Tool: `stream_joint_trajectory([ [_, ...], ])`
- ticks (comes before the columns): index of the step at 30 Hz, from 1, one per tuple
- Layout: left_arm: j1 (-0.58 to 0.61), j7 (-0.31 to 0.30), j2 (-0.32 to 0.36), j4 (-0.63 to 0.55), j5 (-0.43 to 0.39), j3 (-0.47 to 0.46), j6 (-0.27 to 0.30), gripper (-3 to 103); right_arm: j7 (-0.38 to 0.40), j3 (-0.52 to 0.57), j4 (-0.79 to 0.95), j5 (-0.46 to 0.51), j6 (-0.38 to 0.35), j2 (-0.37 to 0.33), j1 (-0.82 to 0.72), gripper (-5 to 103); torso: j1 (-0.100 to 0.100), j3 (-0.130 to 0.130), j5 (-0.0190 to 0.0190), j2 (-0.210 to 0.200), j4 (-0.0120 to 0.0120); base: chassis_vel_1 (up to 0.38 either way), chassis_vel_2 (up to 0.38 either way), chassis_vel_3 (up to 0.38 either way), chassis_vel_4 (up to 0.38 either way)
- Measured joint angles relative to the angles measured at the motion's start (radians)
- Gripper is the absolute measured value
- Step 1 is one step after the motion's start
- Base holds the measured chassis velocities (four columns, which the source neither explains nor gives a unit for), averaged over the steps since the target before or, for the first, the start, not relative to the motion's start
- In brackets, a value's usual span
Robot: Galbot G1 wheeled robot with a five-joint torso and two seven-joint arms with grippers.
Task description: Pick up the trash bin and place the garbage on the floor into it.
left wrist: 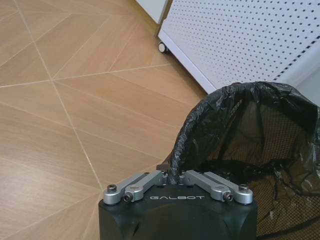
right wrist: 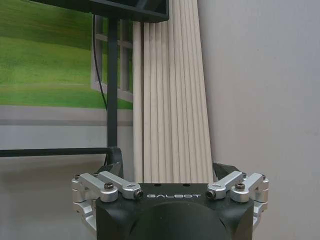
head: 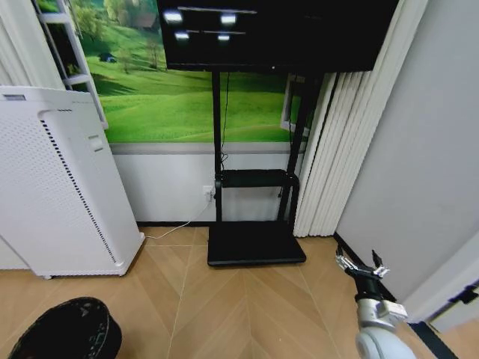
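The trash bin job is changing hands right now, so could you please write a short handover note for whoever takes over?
Left gripper: shut on the rim of the trash bin, which is lined with a black bag and sits low at the robot's left beside the white perforated appliance.
Right gripper: open, holding nothing, raised at the right near the grey wall.
Done: bin gripped.
Left: no garbage in sight on the wooden floor; find it and bin it.

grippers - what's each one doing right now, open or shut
Left gripper: shut on the trash bin rim.
Right gripper: open, holding nothing, raised near the wall.
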Motion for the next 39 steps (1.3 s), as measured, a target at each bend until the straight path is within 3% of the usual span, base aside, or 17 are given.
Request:
stream_joint_trajectory([
  [17, 0.002, 0.006, -0.018, 0.077, 0.051, 0.016, -0.020, 2, 0.008, -0.045, -0.097, -0.020, 0.036, -0.003, 0.046, 100, 0.000, 0.000, -0.0010, 0.000, -0.0002, 0.158, 0.129, -0.139, -0.145],
  [39, -0.022, 0.004, -0.024, 0.109, 0.083, 0.061, -0.016, 2, 0.005, -0.068, -0.118, -0.041, 0.036, -0.013, 0.056, 100, 0.000, 0.000, -0.0001, 0.000, 0.0000, 0.034, 0.039, -0.033, -0.030],
])
